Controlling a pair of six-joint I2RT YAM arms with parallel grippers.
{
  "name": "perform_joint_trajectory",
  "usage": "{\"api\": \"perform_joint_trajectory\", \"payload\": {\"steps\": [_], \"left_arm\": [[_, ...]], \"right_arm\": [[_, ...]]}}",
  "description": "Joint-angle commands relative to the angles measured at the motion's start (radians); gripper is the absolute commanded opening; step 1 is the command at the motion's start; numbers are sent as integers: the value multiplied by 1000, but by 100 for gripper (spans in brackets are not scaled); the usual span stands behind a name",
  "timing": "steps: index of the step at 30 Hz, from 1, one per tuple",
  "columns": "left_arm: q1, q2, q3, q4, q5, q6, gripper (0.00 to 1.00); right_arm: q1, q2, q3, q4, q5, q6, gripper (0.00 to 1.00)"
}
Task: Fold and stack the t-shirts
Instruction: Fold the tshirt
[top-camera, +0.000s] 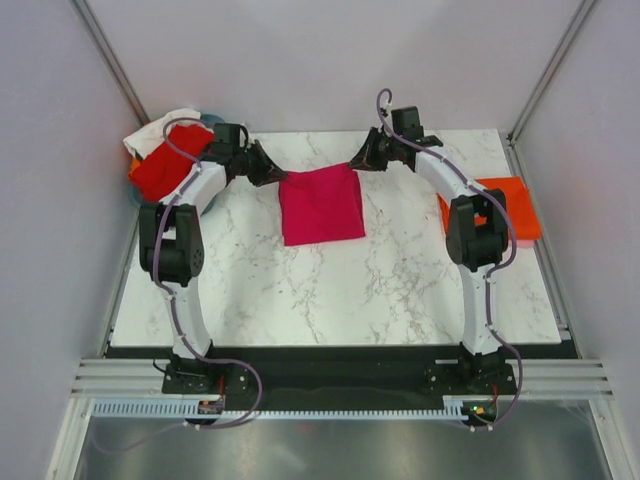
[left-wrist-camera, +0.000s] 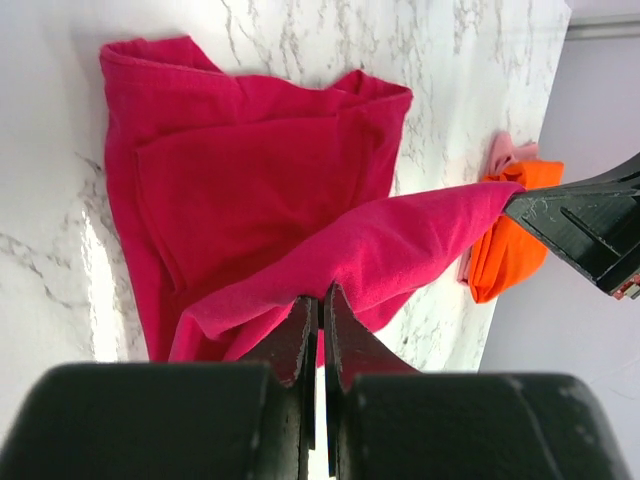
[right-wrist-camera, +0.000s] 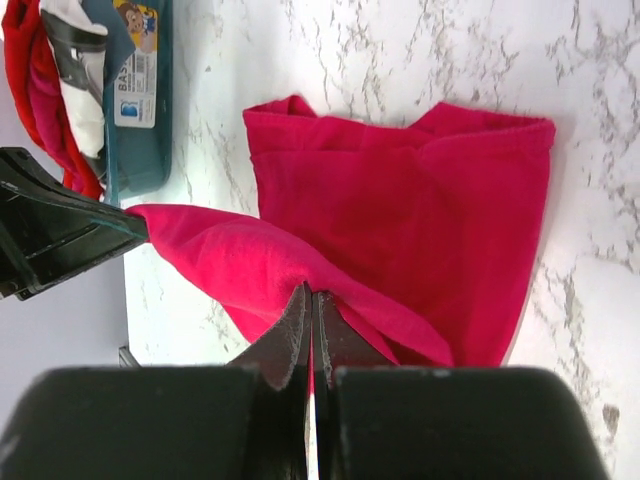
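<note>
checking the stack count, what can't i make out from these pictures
Top view: the right arm hides part of the orange shirt; layers unclear.
Top view: the left arm overlaps the shirt pile; count unclear.
Right wrist view: the top edge cuts off the basket.

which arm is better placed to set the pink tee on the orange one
Likely right: left gripper and right gripper both pinch the pink tee, but the orange tee lies beside the right arm.
</note>
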Motion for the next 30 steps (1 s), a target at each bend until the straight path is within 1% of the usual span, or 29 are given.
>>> {"api": "perform_joint_trajectory", "payload": {"steps": [1, 4, 8, 9, 10, 11, 12, 13, 15, 18, 21, 22, 24, 28, 30], "left_arm": [[13, 101, 122, 18, 10, -26, 4], [16, 172, 186, 18, 24, -37, 4], [21, 268, 297, 24, 5, -51, 6], [19, 305, 314, 32, -2, -50, 18], [18, 321, 328, 41, -24, -36, 33], [18, 336, 361, 41, -36, -27, 46], [19, 350, 375, 42, -45, -17, 70], [18, 362, 384, 41, -62, 9, 80], [18, 350, 383, 42, -79, 32, 85], [13, 299, 336, 55, -122, 87, 87], [7, 261, 294, 59, -139, 142, 86], [4, 258, 286, 62, -139, 148, 85], [4, 258, 262, 67, -136, 151, 84], [4, 265, 219, 79, -133, 151, 82], [4, 267, 200, 105, -124, 154, 82]], "right_arm": [[-9, 67, 110, 23, -30, 18, 1], [-18, 127, 143, 43, -30, 34, 1], [-38, 193, 161, 149, -33, 83, 1], [-41, 212, 158, 173, -27, 95, 8], [-47, 223, 149, 204, -21, 122, 34], [-49, 229, 122, 273, -12, 135, 50], [-51, 231, 102, 310, -2, 147, 71], [-49, 226, 83, 336, 7, 155, 91], [-48, 207, 26, 393, -2, 147, 94], [-49, 170, -29, 393, 15, 94, 92], [-48, 142, -66, 379, 34, 29, 87], [-49, 141, -73, 375, 48, 18, 82], [-48, 148, -75, 358, 50, -3, 77], [-46, 179, -57, 342, 28, -6, 70], [-46, 199, -54, 341, 22, -6, 68]]}}
